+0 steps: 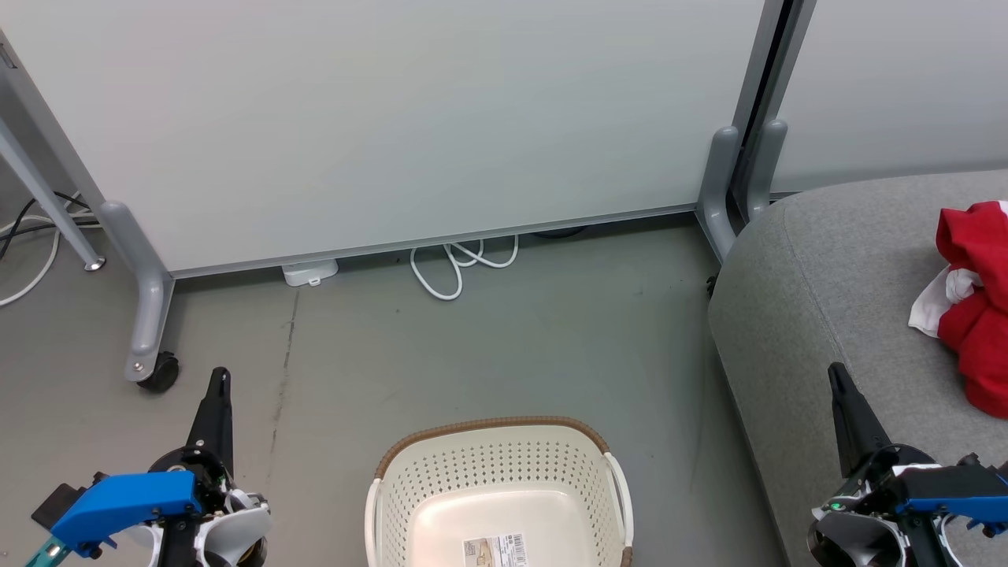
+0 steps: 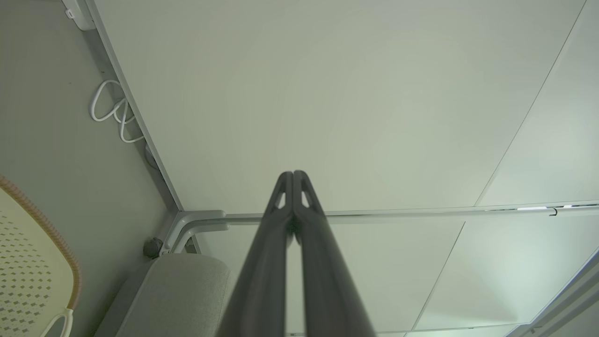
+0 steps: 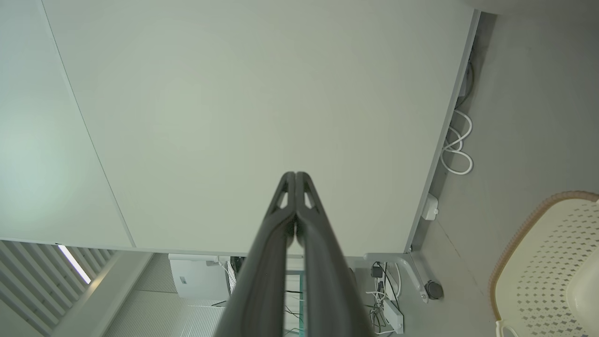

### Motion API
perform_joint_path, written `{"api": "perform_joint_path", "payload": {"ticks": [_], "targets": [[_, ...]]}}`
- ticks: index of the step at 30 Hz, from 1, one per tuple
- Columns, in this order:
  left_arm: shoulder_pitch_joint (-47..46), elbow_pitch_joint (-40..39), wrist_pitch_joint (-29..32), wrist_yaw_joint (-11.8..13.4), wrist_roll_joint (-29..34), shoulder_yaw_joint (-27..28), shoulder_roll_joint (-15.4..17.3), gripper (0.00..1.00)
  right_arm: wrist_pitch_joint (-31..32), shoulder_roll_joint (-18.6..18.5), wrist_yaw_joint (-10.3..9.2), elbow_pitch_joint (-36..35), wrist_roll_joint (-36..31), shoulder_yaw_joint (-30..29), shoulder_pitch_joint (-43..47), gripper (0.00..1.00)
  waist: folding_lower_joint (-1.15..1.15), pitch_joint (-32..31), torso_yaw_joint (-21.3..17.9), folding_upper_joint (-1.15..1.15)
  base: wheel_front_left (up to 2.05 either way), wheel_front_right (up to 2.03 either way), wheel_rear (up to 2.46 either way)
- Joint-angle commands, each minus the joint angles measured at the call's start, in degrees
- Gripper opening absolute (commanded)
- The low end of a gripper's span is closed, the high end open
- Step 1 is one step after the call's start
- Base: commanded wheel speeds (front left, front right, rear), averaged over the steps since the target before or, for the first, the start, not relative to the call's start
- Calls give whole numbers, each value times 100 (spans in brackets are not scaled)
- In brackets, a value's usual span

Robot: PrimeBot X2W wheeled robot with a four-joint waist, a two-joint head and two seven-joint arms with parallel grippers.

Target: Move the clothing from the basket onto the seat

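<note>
head view: high, facing forward and down over floor (image 1: 472, 346), basket (image 1: 488, 465) close below, seat (image 1: 819, 268) at right | left wrist view: rolled sideways, facing partition (image 2: 351, 93) | right wrist view: same, mirrored | shared by all three: partition, cable loop (image 1: 465, 258), basket rim

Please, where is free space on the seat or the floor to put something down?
The seat is bare from its rounded left edge up to the red clothing. The floor is free between the basket and the white cable under the partition. The seat's right side is crowded by the clothing.
</note>
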Motion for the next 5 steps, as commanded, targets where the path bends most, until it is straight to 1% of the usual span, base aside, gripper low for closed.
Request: {"api": "perform_joint_path", "payload": {"ticks": [1, 5], "targets": [[-54, -23, 25, -19, -11, 11, 9, 0, 19, -29, 2, -15, 15, -7, -81, 0, 0, 0, 0, 0, 0, 0, 0], [-54, -23, 26, -19, -11, 11, 9, 0, 19, -29, 2, -15, 15, -7, -81, 0, 0, 0, 0, 0, 0, 0, 0]]}}
